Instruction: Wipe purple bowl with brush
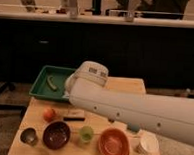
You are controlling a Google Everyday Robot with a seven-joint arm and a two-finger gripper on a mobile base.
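The purple bowl (56, 134), round, glossy and dark, sits on the wooden table (35, 150) near its front left. The brush (74, 115), a small flat dark block with a lighter top, lies on the table just behind and right of the bowl. My white arm (133, 109) crosses the view from the lower right to a rounded joint (88, 76) above the table's middle. My gripper does not show; it is out of sight behind or beyond the arm. Nothing touches the bowl or the brush.
An orange bowl (113, 144), a small green cup (86, 134), a metal cup (29, 135), an orange ball (49, 114) and a white cup (148, 143) stand on the table. A green tray (42, 88) with a green item lies at the back left. A dark counter runs behind.
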